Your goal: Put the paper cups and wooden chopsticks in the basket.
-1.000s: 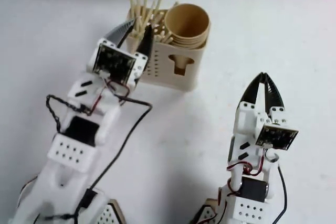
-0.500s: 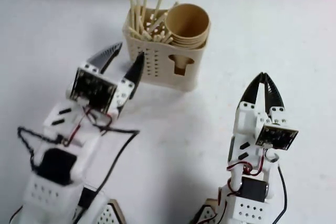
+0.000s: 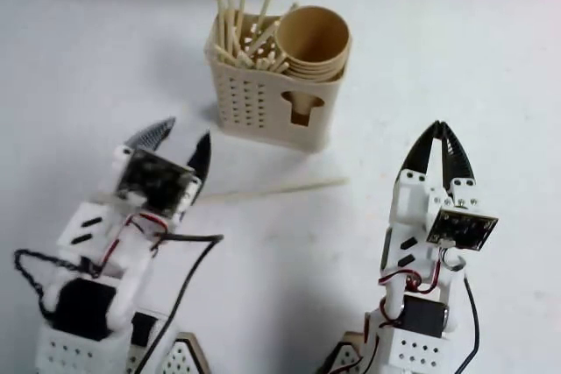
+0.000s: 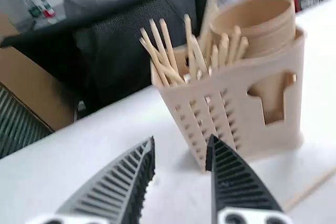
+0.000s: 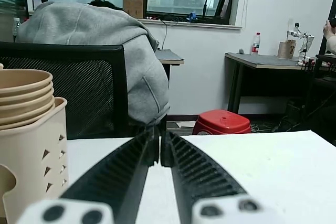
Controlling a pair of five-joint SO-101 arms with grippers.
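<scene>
The white table (image 3: 491, 85) carried both arms along its near edge. On the left side, the left gripper (image 3: 186, 129) stood above the surface with its jaws spread apart and nothing between them; the left wrist view confirmed the gap (image 4: 181, 140). On the right side, the right gripper (image 3: 441, 126) was closed, its two black fingers meeting at the tips with nothing held, as its own wrist view also showed (image 5: 160, 135).

Just beyond the left gripper, one loose chopstick (image 3: 272, 190) lay flat on the table, running crosswise between the arms and the basket (image 3: 263, 107), near the basket's front wall but not touching it. The basket stood upright farther back, well apart from the right gripper. A stack of paper cups (image 3: 313, 37) sat nested in its right part, rims above the wall. A bundle of wooden chopsticks (image 3: 241, 28) stood in its left part, leaning at varied angles.

Behind the table were a black mesh chair (image 5: 89, 87) draped with a grey garment (image 5: 94, 40), and a red stool (image 5: 223, 121).
</scene>
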